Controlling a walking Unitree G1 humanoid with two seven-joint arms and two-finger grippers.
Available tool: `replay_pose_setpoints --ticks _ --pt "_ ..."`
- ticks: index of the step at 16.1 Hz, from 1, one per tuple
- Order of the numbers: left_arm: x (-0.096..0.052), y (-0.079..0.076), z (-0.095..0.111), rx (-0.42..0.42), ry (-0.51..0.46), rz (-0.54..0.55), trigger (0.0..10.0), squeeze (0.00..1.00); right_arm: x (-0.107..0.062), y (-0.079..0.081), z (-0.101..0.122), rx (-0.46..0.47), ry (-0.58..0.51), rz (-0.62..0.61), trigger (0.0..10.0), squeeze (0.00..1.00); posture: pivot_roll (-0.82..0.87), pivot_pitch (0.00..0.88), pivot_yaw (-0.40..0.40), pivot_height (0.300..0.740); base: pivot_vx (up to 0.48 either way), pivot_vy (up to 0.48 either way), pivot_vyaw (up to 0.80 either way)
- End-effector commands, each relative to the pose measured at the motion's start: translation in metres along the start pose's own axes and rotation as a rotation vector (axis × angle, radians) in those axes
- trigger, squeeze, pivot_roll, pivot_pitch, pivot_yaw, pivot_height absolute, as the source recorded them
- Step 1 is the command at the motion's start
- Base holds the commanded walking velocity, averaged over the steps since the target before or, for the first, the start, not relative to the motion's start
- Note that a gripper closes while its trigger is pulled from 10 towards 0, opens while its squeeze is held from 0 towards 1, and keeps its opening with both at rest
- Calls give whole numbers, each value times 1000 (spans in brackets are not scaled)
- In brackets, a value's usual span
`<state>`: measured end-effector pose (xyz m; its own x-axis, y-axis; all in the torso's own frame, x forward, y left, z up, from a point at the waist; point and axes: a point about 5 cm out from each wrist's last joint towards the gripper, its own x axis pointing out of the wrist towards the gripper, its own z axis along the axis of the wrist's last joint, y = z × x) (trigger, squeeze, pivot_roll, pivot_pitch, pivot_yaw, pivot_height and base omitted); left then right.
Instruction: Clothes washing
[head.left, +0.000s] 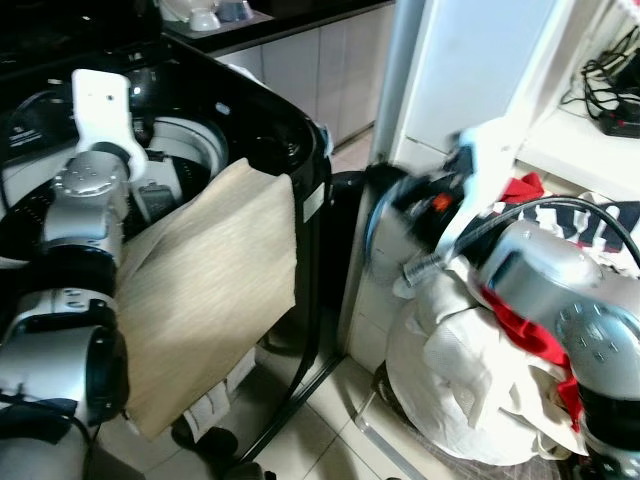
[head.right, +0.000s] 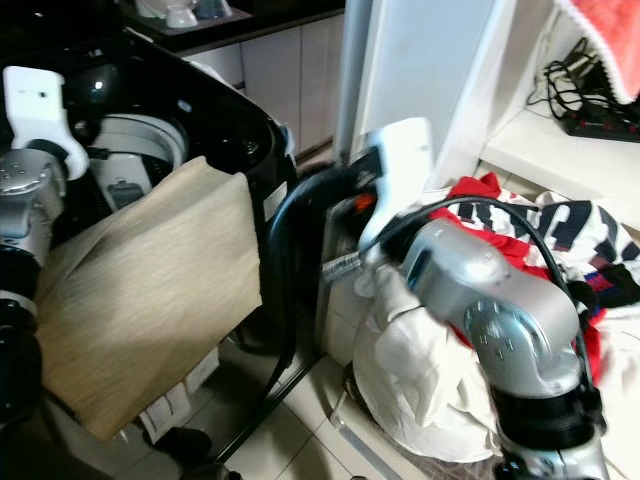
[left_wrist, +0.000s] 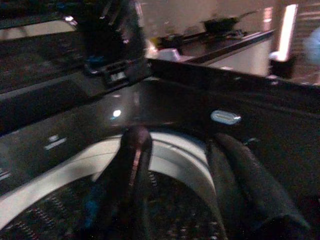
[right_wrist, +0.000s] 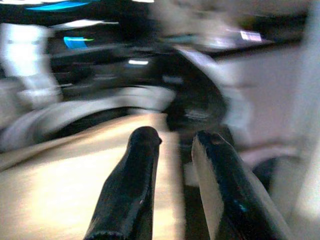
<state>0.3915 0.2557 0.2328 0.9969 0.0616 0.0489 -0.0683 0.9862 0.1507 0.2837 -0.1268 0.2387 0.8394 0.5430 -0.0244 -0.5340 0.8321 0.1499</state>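
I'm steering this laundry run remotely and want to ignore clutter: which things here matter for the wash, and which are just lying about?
Part of the job:
- washing machine, lid open, drum showing
- beige cloth draped over its front edge
- pile of clothes on the right
- left gripper over the drum
- right gripper pointing at the cloth

Just lying about:
- bowls on the counter
- power strip with cables

A beige cloth (head.left: 205, 290) drapes flat over the front rim of the black top-loading washing machine (head.left: 285, 130), hanging down its outside; the machine's lid is open, its pale drum ring (left_wrist: 170, 155) exposed; beside it, a heap of white, red and striped laundry (head.left: 480, 390) sits piled.
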Motion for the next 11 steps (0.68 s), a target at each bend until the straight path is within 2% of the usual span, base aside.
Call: replay_pose_setpoints --ticks 1,2,3,4,5,6,7,9,11 --pt "1 -14 17 -51 -99 -101 10000 0 -3 -23 2 -60 -2 -183 10000 0 -94 0 27 740 0 0 0" --pt "-7 -41 31 -133 -218 -291 10000 0 -12 -53 -12 -158 106 -408 10000 208 -96 0 30 740 0 0 0" --pt "-19 -67 36 -108 -269 -468 10000 0 -21 -70 -20 -188 157 -501 10000 1000 -96 0 30 740 0 0 0" --pt "-39 -98 34 -36 -291 -677 10000 0 -30 -86 -29 -184 198 -566 10000 1000 -96 0 30 740 0 0 0" --pt "-51 -114 31 14 -292 -776 10000 0 -36 -94 -33 -184 230 -589 10000 1000 -96 0 30 740 0 0 0" --pt "-56 -120 30 43 -289 -818 10000 0 -38 -96 -33 -191 250 -583 10000 1000 -99 0 33 740 0 0 0" --pt "-66 -131 26 84 -275 -910 10000 0 -42 -99 -34 -213 301 -555 10000 1000 -98 0 32 740 0 0 0" --pt "-85 -144 22 52 -235 -1068 10000 0 -51 -107 -31 -264 376 -539 10000 1000 -101 0 33 740 0 0 0" --pt "-94 -147 22 33 -212 -1118 10000 0 -56 -111 -29 -289 408 -532 10000 1000 -101 0 33 740 0 0 0"
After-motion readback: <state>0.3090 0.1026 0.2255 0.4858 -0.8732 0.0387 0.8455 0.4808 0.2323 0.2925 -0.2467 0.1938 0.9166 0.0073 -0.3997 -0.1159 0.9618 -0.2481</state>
